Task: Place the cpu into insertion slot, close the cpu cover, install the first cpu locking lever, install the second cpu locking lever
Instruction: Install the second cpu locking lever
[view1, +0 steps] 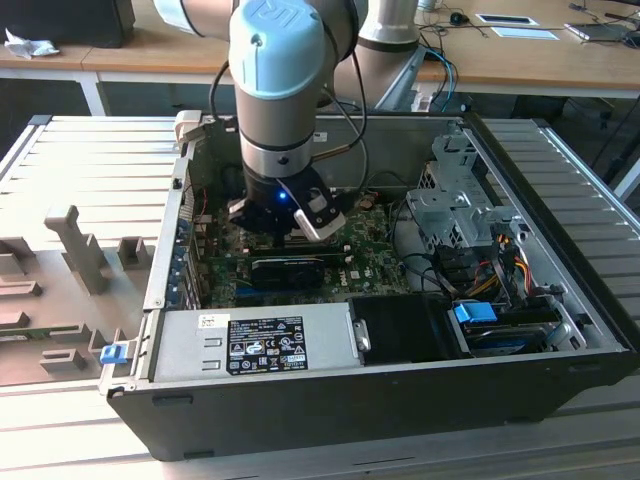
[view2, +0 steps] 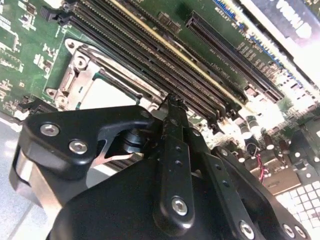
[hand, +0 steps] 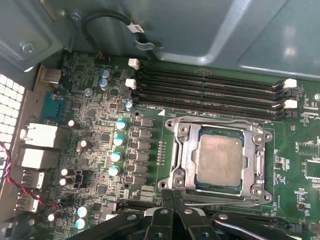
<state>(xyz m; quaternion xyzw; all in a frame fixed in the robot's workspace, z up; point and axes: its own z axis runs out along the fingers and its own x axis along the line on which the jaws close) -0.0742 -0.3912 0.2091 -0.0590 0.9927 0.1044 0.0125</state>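
Logging item one: cpu (hand: 218, 159), seated in insertion slot (hand: 186, 150), right of centre in the first wrist view, cpu cover (hand: 260, 161) lying down around it. Item two: claw (hand: 173, 200), bottom centre, fingertips pinched together, holding nothing, touching the socket's near edge. I judge slow, square pressure best for latching.

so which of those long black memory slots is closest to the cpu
The memory slot bordering the cpu cover in the first wrist view, last of the four parallel rows, is closest to the cpu. The other three lie beyond it, toward the case wall.
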